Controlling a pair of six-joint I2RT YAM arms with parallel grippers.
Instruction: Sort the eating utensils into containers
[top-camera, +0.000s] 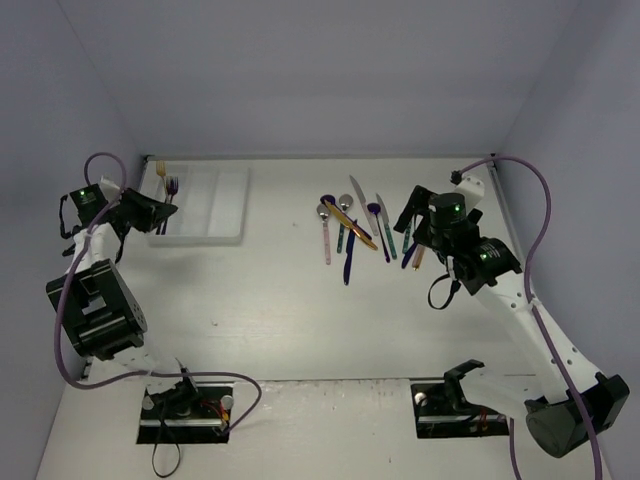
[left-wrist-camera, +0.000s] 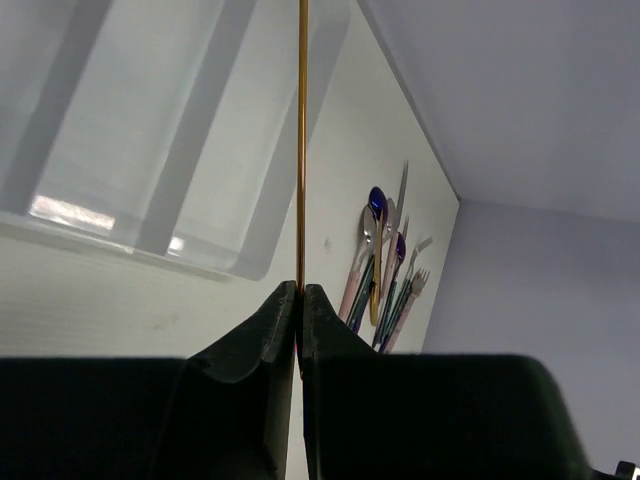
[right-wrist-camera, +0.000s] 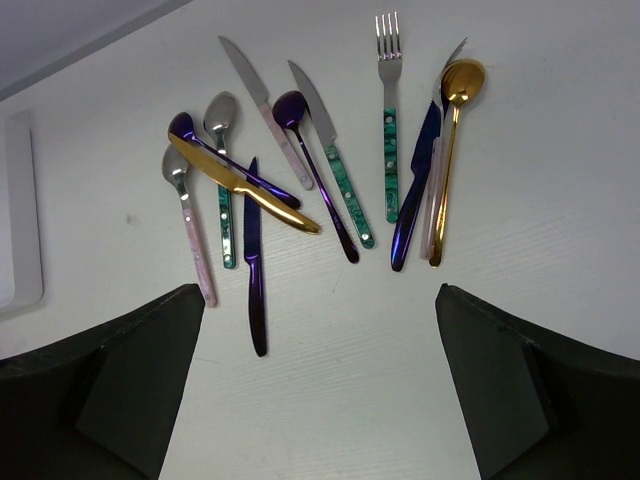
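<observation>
Fingers of left arm (left-wrist-camera: 262, 340) pinching gold utensil (left-wrist-camera: 302, 140), white tray (left-wrist-camera: 120, 238) beneath

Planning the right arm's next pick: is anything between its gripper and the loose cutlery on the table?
Nothing visible does. The open right gripper hovers just short of the cutlery, and only bare table lies between them.
</observation>
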